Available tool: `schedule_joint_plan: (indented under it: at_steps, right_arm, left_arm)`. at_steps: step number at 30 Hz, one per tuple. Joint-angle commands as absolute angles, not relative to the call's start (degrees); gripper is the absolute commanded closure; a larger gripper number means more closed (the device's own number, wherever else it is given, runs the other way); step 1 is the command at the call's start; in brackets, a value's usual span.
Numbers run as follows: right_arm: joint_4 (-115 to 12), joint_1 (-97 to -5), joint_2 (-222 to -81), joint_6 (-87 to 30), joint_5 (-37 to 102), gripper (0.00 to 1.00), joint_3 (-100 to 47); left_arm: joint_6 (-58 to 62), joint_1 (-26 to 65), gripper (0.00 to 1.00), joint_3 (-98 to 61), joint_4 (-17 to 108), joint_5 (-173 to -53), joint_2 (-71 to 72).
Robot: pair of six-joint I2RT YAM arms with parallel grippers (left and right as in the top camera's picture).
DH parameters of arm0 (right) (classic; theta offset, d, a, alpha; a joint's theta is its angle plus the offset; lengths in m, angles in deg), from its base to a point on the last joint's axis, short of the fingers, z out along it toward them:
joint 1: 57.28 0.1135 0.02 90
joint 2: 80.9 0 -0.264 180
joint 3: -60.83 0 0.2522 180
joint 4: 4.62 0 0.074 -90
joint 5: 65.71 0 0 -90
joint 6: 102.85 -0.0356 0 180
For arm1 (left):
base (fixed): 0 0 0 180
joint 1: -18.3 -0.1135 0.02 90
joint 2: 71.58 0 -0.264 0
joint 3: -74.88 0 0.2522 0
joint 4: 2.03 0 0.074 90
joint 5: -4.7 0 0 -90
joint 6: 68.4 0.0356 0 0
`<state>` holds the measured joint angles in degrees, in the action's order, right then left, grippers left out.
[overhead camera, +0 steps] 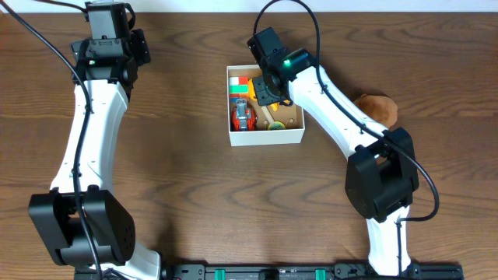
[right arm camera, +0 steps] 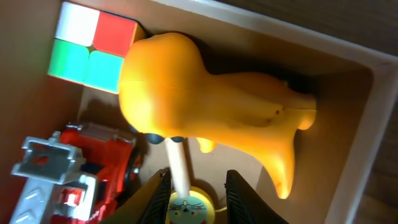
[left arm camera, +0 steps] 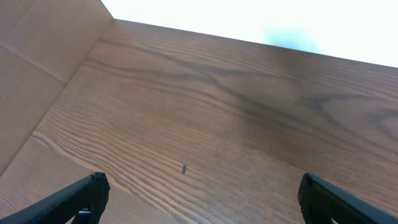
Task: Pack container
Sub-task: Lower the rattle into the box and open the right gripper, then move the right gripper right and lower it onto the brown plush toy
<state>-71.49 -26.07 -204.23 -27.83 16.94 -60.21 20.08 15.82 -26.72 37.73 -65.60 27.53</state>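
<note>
The container [overhead camera: 264, 141], a shallow white box with a tan bottom [right arm camera: 249, 171], sits mid-table. Inside lie a yellow-orange animal toy [right arm camera: 211, 99], a colour cube [right arm camera: 93, 53], a red and grey toy vehicle [right arm camera: 81, 168] and a wooden stick [right arm camera: 177, 162] on a yellow disc with a cat face [right arm camera: 189, 208]. My right gripper [overhead camera: 268, 89] hangs above the box. Its jaws [right arm camera: 197, 180] stand apart above the stick, with a gap on the right side. My left gripper [overhead camera: 117, 35] is at the far left back, wide open [left arm camera: 203, 183] over bare wood.
A brown lumpy object [overhead camera: 379, 109] lies on the table right of the box, beside my right arm. The container's white wall [right arm camera: 348, 50] runs close behind the yellow toy. The table's far edge [left arm camera: 249, 40] lies ahead of my left gripper.
</note>
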Motion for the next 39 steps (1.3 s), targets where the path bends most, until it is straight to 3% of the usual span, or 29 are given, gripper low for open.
schedule_joint_plan:
  at_steps: [1, 12, 18, 21, 30, 39]
  right_arm:
    - [-72.34, -26.21, -203.21, -26.89, 12.59, 0.68, -62.09]
    - [-89.08, -33.72, -189.83, -25.41, 9.81, 0.62, -66.99]
    - [-99.64, -42.64, -185.70, -24.95, 7.76, 0.49, -66.96]
    - [-102.06, -47.67, -186.05, -27.70, 8.24, 0.49, -66.22]
    - [-94.37, -57.64, -186.18, -32.12, 10.36, 0.40, -54.53]
    - [-81.63, -59.49, -186.18, -31.86, 14.81, 0.23, -38.62]
  left_arm:
    - [19.78, 15.80, 0.02, -27.72, 37.90, -65.12, 26.53]
    - [19.78, 15.80, 0.02, -27.72, 37.90, -65.12, 26.53]
    - [19.78, 15.80, 0.02, -27.72, 37.90, -65.12, 26.53]
    - [19.78, 15.80, 0.02, -27.72, 37.90, -65.12, 26.53]
    - [19.78, 15.80, 0.02, -27.72, 37.90, -65.14, 26.53]
    - [19.78, 15.80, 0.02, -27.72, 37.90, -65.12, 26.53]
